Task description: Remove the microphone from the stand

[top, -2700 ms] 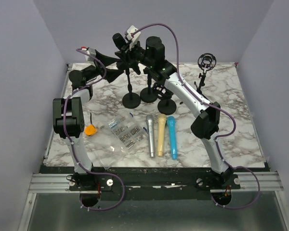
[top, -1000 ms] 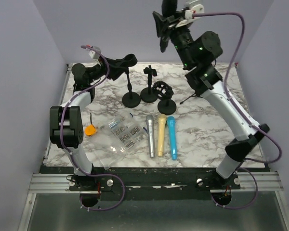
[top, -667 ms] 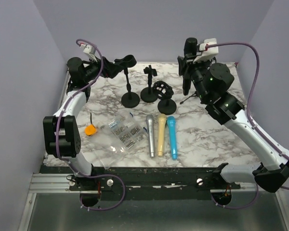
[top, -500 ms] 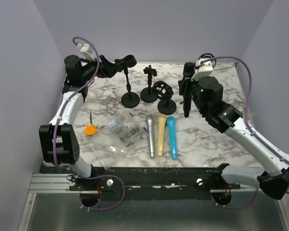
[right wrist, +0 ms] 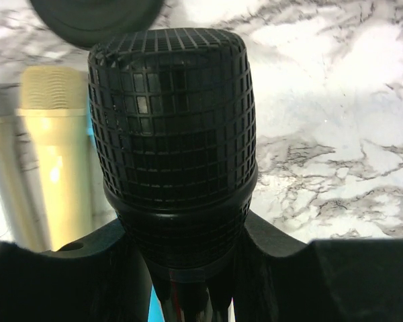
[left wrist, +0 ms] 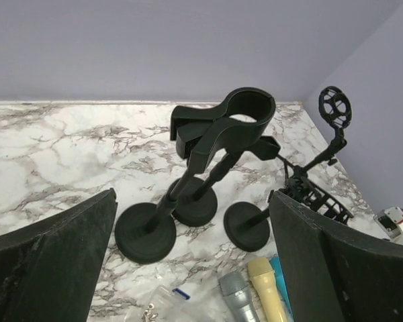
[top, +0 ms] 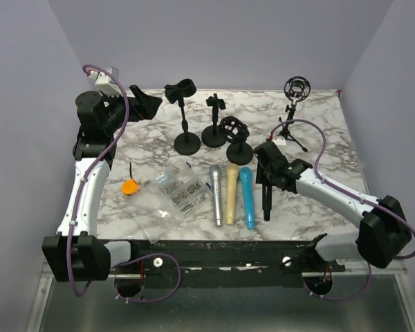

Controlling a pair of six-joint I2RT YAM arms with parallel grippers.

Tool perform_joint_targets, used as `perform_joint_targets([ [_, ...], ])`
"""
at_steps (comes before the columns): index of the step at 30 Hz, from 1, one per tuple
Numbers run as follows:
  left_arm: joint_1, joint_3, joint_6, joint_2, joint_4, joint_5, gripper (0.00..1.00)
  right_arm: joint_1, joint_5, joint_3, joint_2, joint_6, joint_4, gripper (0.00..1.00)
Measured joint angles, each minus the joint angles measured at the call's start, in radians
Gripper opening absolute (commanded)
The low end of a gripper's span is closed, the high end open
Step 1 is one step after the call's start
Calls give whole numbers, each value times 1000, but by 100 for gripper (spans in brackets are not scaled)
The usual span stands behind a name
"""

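Observation:
The black microphone [top: 267,197] is off the stand, held by my right gripper [top: 265,173], which is shut on it just below its mesh head [right wrist: 171,127]. It points toward the near edge, low at the table just right of the blue microphone [top: 247,197]. The stand [top: 185,117] stands upright at the back, and its clip [left wrist: 245,111] is empty. My left gripper [top: 144,105] is open, pulled back to the left of the clip, with nothing between its fingers [left wrist: 50,261].
Silver [top: 215,197] and cream [top: 231,194] microphones lie beside the blue one. Two more black stands [top: 214,131] [top: 238,146] crowd the first stand's base. A shock-mount tripod [top: 296,93] stands back right. A clear bag of screws [top: 173,197] and an orange piece [top: 129,187] lie front left.
My right arm swung down from high above the back of the table, carrying the black microphone to the table beside the blue one. My left gripper stayed open and drew back left from the stand.

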Motion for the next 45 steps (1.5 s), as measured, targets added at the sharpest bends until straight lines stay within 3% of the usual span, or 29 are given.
perform_joint_targets([
  [10,-25,-109,57,-124,-27,-100,92,-58,-13,-82,172,-2,79,18],
  [16,-25,-109,75,-173,-8,-102,92,-66,-37,-114,220,-11,161,31],
  [27,-26,-110,75,-171,-5,-98,93,-71,-85,-135,221,0,254,61],
  [45,-26,-119,60,-145,14,-83,96,-71,-91,-143,68,-5,195,79],
])
